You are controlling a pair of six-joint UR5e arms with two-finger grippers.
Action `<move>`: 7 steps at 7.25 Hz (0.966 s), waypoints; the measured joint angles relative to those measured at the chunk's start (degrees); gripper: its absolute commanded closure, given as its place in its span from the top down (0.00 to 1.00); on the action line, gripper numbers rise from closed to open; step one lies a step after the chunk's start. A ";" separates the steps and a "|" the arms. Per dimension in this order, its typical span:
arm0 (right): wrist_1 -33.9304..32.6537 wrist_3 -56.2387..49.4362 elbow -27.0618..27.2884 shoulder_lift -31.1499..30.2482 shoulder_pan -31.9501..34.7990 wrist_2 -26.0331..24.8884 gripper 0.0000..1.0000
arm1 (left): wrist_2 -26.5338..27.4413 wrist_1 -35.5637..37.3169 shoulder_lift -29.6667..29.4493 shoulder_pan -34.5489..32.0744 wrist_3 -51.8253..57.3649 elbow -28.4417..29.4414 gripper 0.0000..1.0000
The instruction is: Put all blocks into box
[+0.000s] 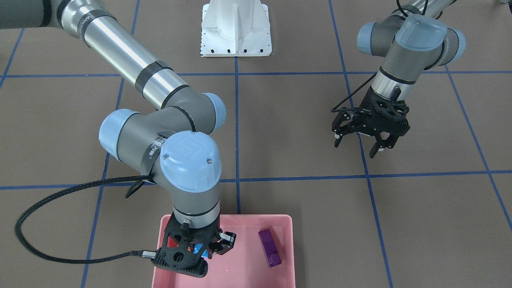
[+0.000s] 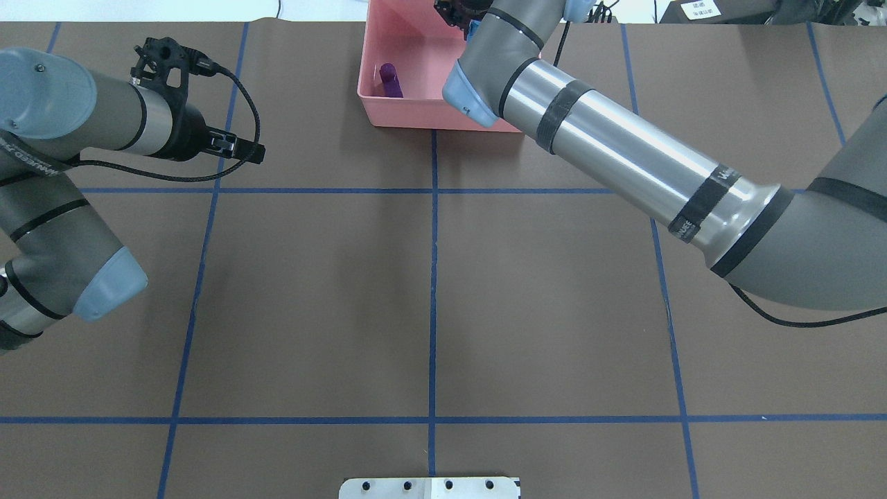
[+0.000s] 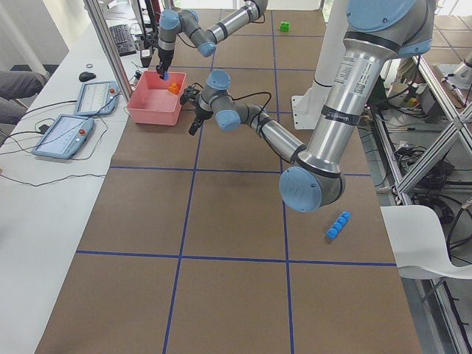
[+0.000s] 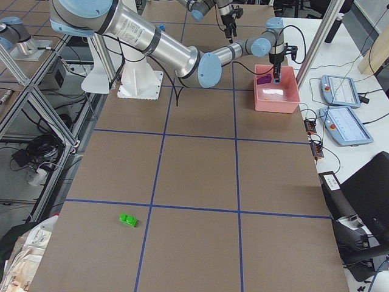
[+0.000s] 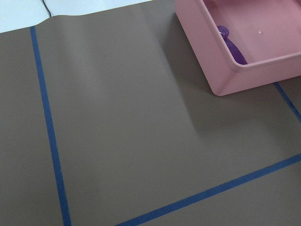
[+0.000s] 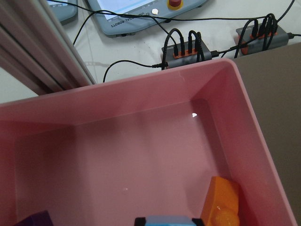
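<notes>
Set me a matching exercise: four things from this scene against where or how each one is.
Things:
1 purple brick
2 long blue brick
3 small blue brick
4 left gripper

Places or states:
A held by the right gripper
B open, over the table
C lying in the box
D on the table, outside the box

Pairs: 1-C, 2-D, 3-A, 4-B

We see the right arm (image 1: pixel 120 52) and left arm (image 1: pixel 404 56): silver tubes, grey joints, pale blue caps, black lettered bands. The right claw (image 1: pixel 205 252) and left claw (image 1: pixel 357 145) are black lattice, trailing braided black cable (image 1: pixel 17 230); white base (image 1: pixel 236 36).
</notes>
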 measured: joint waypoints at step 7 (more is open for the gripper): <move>-7.50 -6.27 12.97 -5.45 3.83 6.09 0.99 | -0.89 -0.61 4.07 -0.41 0.13 -3.34 1.00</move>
